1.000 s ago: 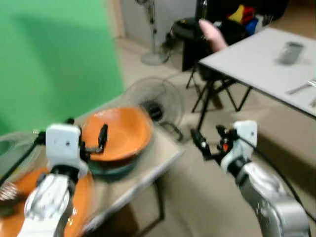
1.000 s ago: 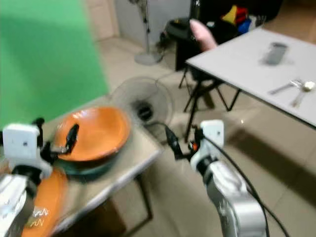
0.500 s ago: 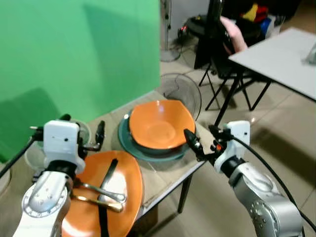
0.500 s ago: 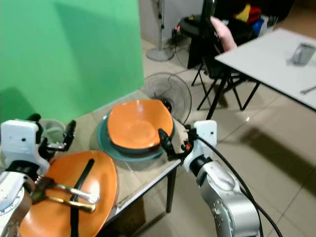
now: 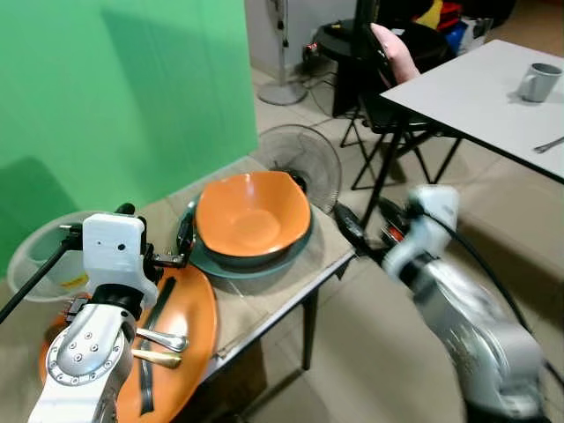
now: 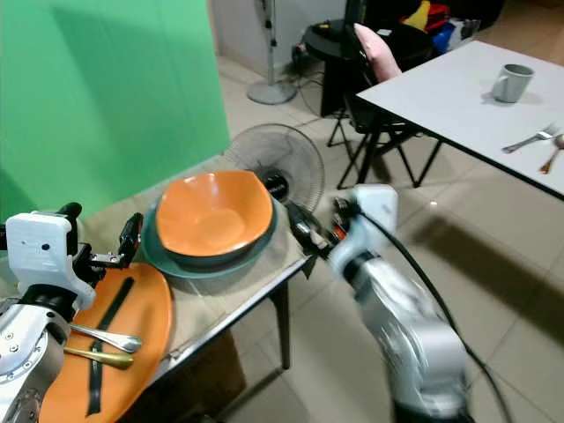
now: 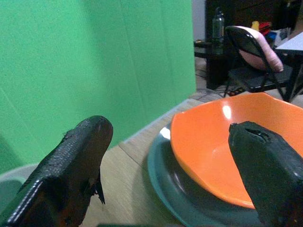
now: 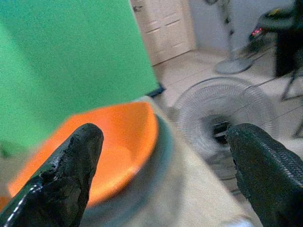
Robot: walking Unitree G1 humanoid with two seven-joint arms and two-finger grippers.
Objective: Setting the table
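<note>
The orange bowl [image 5: 252,216] sits nested on a dark teal plate [image 5: 211,260] near the outer edge of the small table [image 5: 282,295], directly ahead of you and between your two arms. Judge both as rigid glazed ware: moderately heavy, slick-surfaced and liable to chip or break if dropped, so you should take the bowl by its rim with a finger on either side of the wall, not by the smooth curved belly. Note that the bowl rests loose on the plate and may slide if you lift the plate alone. Your left claw [image 7: 170,161] is spread wide and holds nothing, its fingers framing the near rim of the bowl. Your right claw [image 8: 163,161] is likewise wide open and empty, hanging just off the table's edge and aimed at the bowl's other side. To the left lies a large orange platter [image 5: 181,330] carrying cutlery [image 5: 163,339]; your left arm covers part of it, and the exact count of pieces cannot be confirmed. A pale tub [image 5: 44,256] sits behind that arm, its contents not legible. The right arm is motion-blurred in the head views. The white table [image 6: 458,97] beyond, with a mug [image 6: 511,82] and utensils [image 6: 533,139], is cut off at the frame edge.
</note>
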